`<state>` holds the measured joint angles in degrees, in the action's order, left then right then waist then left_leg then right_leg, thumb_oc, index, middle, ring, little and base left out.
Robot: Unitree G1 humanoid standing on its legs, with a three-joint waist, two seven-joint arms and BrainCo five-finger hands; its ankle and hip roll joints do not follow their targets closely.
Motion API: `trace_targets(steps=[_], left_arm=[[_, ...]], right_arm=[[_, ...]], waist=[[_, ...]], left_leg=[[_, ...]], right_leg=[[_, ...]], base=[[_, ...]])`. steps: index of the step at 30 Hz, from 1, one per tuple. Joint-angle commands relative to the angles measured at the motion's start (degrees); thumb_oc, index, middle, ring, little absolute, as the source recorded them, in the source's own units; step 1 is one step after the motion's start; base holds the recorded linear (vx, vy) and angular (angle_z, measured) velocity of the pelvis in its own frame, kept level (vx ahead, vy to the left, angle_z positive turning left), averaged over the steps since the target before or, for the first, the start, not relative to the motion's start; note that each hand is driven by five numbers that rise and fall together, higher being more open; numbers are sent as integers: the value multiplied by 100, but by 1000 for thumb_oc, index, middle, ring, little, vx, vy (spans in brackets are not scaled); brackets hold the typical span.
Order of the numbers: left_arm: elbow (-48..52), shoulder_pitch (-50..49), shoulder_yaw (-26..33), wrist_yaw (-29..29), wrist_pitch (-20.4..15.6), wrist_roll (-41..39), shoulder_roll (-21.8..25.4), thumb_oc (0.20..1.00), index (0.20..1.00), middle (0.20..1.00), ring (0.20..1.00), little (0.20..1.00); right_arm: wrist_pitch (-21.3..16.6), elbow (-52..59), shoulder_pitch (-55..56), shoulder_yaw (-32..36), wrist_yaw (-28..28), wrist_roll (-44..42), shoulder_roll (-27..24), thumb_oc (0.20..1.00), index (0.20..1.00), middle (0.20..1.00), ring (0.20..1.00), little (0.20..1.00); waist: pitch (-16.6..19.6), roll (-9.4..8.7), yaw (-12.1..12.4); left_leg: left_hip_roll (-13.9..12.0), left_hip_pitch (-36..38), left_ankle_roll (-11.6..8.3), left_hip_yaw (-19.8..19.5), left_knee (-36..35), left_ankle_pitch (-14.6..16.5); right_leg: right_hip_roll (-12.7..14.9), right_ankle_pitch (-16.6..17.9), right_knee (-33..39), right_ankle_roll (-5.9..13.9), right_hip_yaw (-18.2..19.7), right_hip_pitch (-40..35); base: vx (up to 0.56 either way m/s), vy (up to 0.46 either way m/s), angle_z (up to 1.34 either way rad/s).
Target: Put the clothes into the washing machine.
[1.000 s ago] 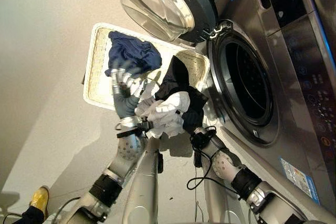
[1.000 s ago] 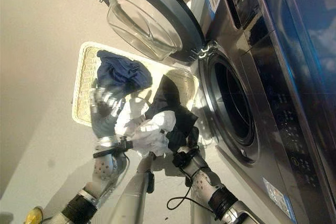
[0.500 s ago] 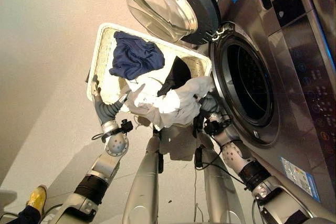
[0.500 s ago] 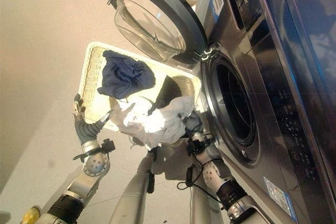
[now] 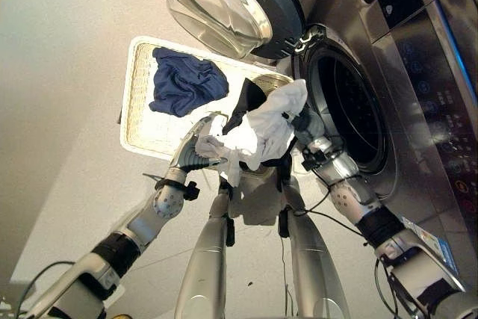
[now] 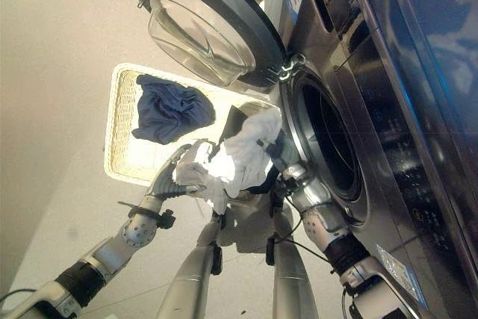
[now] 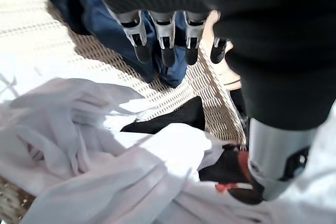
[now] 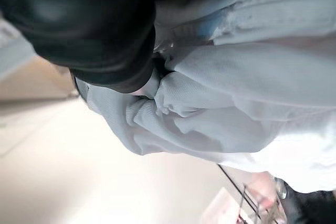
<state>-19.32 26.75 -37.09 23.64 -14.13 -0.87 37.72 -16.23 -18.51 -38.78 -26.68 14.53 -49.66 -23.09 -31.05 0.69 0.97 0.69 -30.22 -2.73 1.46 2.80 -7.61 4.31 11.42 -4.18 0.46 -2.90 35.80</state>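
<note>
White clothes (image 5: 261, 128) bunched up with a bit of black cloth (image 5: 249, 98), held up right beside the open washing machine (image 5: 351, 110) mouth. Right hand (image 5: 308, 126) tucked in behind them, fingers hidden, so cannot tell. Left hand (image 7: 168, 38) open, at the left side of the bundle. Blue clothes (image 5: 187, 80) lying in the basket (image 5: 138, 121). Stickers on the machine too small to read.

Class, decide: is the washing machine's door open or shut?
Open. The round glass door is swung away on its hinge, leaving the dark drum opening exposed beside the white garment.
</note>
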Motion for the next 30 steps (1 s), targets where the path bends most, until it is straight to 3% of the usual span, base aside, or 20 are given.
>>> trace_targets(steps=[1, 4, 10, 13, 16, 19, 20, 21, 22, 23, 24, 27, 30], left_arm=[[249, -167, 149, 207, -264, -97, -324, 1000, 1000, 1000, 1000, 1000], [164, -46, 151, 492, -124, 146, -550, 1000, 1000, 1000, 1000, 1000], [46, 195, -86, 516, 355, 534, -742, 1000, 1000, 1000, 1000, 1000], [-11, 385, -254, 54, 547, 410, -781, 1000, 1000, 1000, 1000, 1000], [-81, 541, -478, -815, 748, -220, -833, 1000, 1000, 1000, 1000, 1000], [-213, 631, -575, -1189, 810, -644, -912, 1000, 1000, 1000, 1000, 1000], [-277, 683, -622, -1267, 854, -763, -934, 768, 768, 768, 768, 768], [-306, 700, -629, -1288, 865, -774, -948, 620, 620, 620, 620, 620], [-364, 733, -648, -1295, 906, -810, -981, 335, 335, 335, 335, 335], [-380, 745, -659, -1295, 925, -825, -990, 247, 247, 247, 247, 247], [-431, 761, -668, -1408, 1026, -892, -994, 200, 200, 200, 200, 200], [-489, 762, -697, -1758, 1233, -992, -953, 200, 200, 200, 200, 200], [-519, 735, -736, -1848, 1224, -1220, -943, 200, 200, 200, 200, 200]], right_arm=[[-21, 685, -75, 6, 227, 53, 75, 200, 200, 200, 200, 200], [85, 712, -176, -161, 115, 410, 246, 200, 200, 200, 200, 200], [399, 845, -268, -436, 193, 503, 414, 200, 200, 200, 200, 200], [475, 942, -284, -619, 203, 560, 515, 200, 200, 200, 200, 200], [508, 1055, -343, -776, 158, 539, 546, 200, 200, 200, 200, 200], [447, 1025, -404, -836, 144, 439, 582, 200, 200, 200, 200, 200], [401, 1016, -430, -863, 97, 405, 609, 200, 200, 200, 200, 200], [395, 1010, -444, -863, 81, 396, 622, 200, 200, 200, 200, 200], [371, 995, -478, -862, 36, 380, 654, 200, 200, 200, 200, 200], [352, 990, -489, -862, 16, 369, 666, 200, 200, 200, 200, 200], [296, 980, -524, -843, -34, 304, 677, 200, 200, 200, 200, 200], [186, 961, -591, -766, -44, 180, 672, 200, 200, 200, 200, 200], [86, 958, -647, -730, -79, 228, 679, 200, 200, 200, 200, 200]], waist=[[125, 344, -136], [125, 316, -105], [125, 243, -103], [125, 189, -136], [125, 148, -176], [125, 135, -197], [125, 132, -203], [125, 130, -204], [125, 125, -206], [125, 124, -206], [125, 119, -196], [125, 118, -185], [125, 135, -183]], left_leg=[[355, -129, 150, -46, 161, -135], [387, -137, 177, -98, 161, -142], [406, -215, 203, -123, 181, -153], [386, -247, 203, -100, 139, -174], [369, -251, 201, -70, 92, -190], [368, -256, 196, -58, 103, -186], [374, -260, 200, -63, 115, -187], [375, -262, 198, -65, 121, -186], [381, -270, 196, -73, 140, -185], [385, -276, 196, -77, 149, -185], [398, -270, 194, -94, 166, -179], [414, -249, 188, -123, 194, -159], [420, -226, 183, -142, 231, -141]], right_leg=[[-44, -72, -50, 334, -222, -257], [-37, -52, -45, 342, -207, -246], [-52, -8, -38, 346, -190, -161], [-76, 36, -6, 356, -168, -101], [-105, 74, 48, 358, -147, -83], [-112, 68, 39, 357, -152, -82], [-113, 68, 29, 354, -153, -80], [-112, 67, 24, 354, -155, -78], [-110, 67, 13, 352, -160, -72], [-111, 68, 8, 350, -162, -68], [-102, 63, 10, 349, -177, -89], [-85, 66, 17, 348, -203, -122], [-71, 60, -4, 345, -212, -145]], base=[[0, 0, 0], [-29, -4, 4], [0, 0, 0], [9, 11, 5], [3, 11, 1], [0, 0, 0], [0, 0, 0], [0, 0, 0], [0, 0, 0], [0, 0, 0], [0, 0, 0], [6, -3, -1], [7, -2, -1]])
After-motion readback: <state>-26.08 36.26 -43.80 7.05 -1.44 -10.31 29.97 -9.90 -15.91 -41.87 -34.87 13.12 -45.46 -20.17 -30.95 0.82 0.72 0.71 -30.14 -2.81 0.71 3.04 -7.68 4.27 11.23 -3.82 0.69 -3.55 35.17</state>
